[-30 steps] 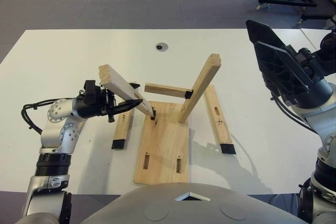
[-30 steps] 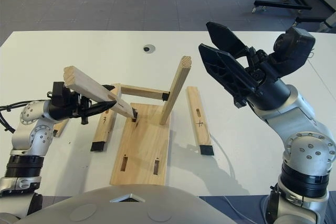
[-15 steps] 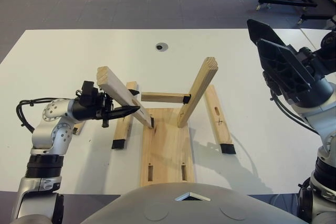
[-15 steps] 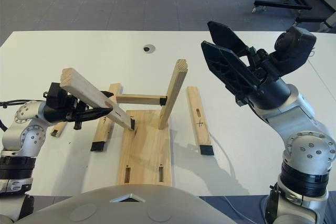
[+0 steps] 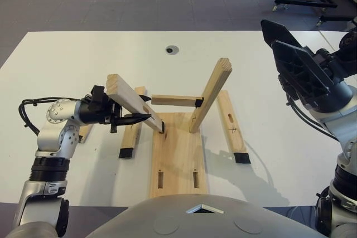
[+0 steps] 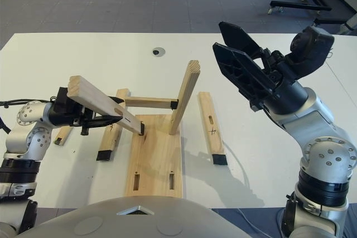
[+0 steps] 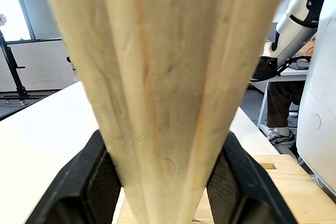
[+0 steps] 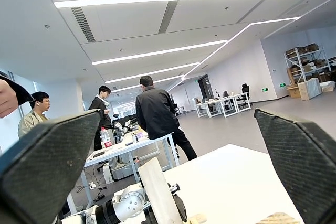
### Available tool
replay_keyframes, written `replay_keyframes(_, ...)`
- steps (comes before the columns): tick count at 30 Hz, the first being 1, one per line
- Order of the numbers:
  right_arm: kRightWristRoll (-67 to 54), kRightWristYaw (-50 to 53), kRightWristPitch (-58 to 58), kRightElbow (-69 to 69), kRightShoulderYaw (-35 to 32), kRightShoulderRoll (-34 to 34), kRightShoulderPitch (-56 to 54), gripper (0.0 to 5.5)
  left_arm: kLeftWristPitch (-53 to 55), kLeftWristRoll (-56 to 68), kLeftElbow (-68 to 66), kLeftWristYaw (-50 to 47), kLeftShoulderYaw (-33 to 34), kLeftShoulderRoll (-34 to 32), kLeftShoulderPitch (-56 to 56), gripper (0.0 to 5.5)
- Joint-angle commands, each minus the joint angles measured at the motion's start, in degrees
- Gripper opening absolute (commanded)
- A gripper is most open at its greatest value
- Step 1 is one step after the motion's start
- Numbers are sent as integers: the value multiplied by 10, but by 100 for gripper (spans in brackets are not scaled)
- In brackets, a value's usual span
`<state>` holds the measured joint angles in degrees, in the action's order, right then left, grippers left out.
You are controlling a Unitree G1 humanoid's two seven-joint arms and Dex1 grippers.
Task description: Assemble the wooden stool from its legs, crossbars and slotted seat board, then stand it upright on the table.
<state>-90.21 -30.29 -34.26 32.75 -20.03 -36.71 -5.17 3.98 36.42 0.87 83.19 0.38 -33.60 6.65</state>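
A tilted leg [image 5: 134, 102] was gripped by the left claw [image 5: 142, 117], lower end pointed right onto the board [image 5: 178, 154]; upper right, the right claw [image 6: 217, 36] was spread wide above the white table [image 5: 83, 54].

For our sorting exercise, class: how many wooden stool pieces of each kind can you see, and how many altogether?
Seat board: 1
Legs: 4
Crossbars: 2
Total: 7
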Motion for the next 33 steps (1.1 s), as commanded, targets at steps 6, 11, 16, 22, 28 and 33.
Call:
replay_keyframes(6, -5, 10, -7, 10, 16, 4, -14, 536, 83, 14, -6, 32, -12, -39, 0, 202)
replay_keyframes(11, 1, 11, -6, 15, 26, 9, -14, 536, 82, 11, -28, 34, -10, -33, 6, 202)
replay_keyframes(16, 6, 3, -9, 19, 37, 10, -21, 536, 90, 25, -47, 30, -2, -24, 10, 202)
replay_keyframes(22, 8, -2, -11, 18, 42, 8, -28, 536, 91, 15, -53, 28, -12, -17, 13, 202)
replay_keyframes(28, 5, -5, -16, 18, 44, 4, -28, 536, 95, 9, -47, 28, -28, -13, 13, 202)
replay_keyframes(33, 11, -19, -24, 20, 51, 0, -28, 536, 108, 16, -57, 24, -30, -9, 28, 202)
